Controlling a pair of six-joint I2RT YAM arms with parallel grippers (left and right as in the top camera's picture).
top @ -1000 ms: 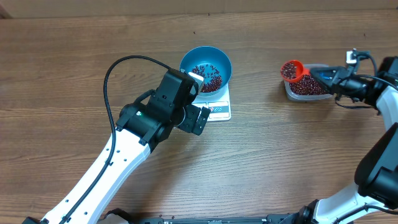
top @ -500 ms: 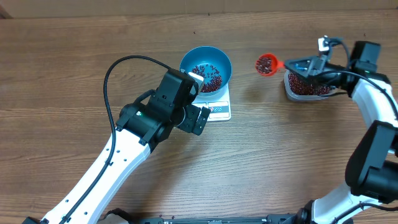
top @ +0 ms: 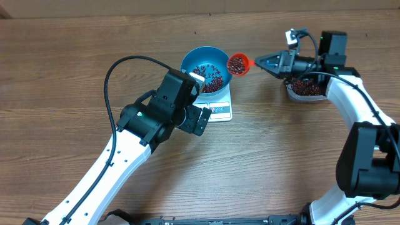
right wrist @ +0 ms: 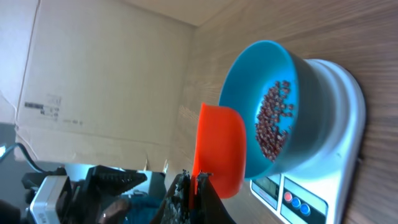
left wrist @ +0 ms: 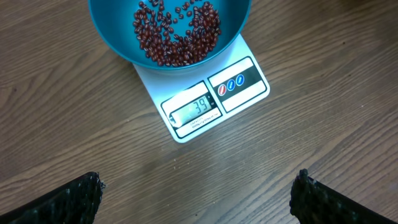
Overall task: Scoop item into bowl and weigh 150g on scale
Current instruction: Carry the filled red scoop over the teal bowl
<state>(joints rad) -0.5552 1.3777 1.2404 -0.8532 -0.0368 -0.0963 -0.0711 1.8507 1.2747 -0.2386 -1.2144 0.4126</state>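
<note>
The orange scoop (top: 237,64) w/ red beans (left wrist: 174,37) is gripped by the closed right gripper (top: 259,62) at the blue bowl (top: 207,69), right rim, top middle. It should be tipped slowly over the bowl. 39 is shown on the scale (left wrist: 205,106), so more is needed. The left gripper (left wrist: 199,199) is spread wide & empty. The scoop handle & bean tub (top: 306,89) are partly hidden.

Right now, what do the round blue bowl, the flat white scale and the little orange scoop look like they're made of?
The round blue bowl is likely plastic: even colour, smooth wall, soft sheen. The flat white scale seems to have a matte plastic casing with a printed label panel. The little orange scoop is probably plastic too: a thin, smooth, brightly coloured wall with a slight gloss.
</note>
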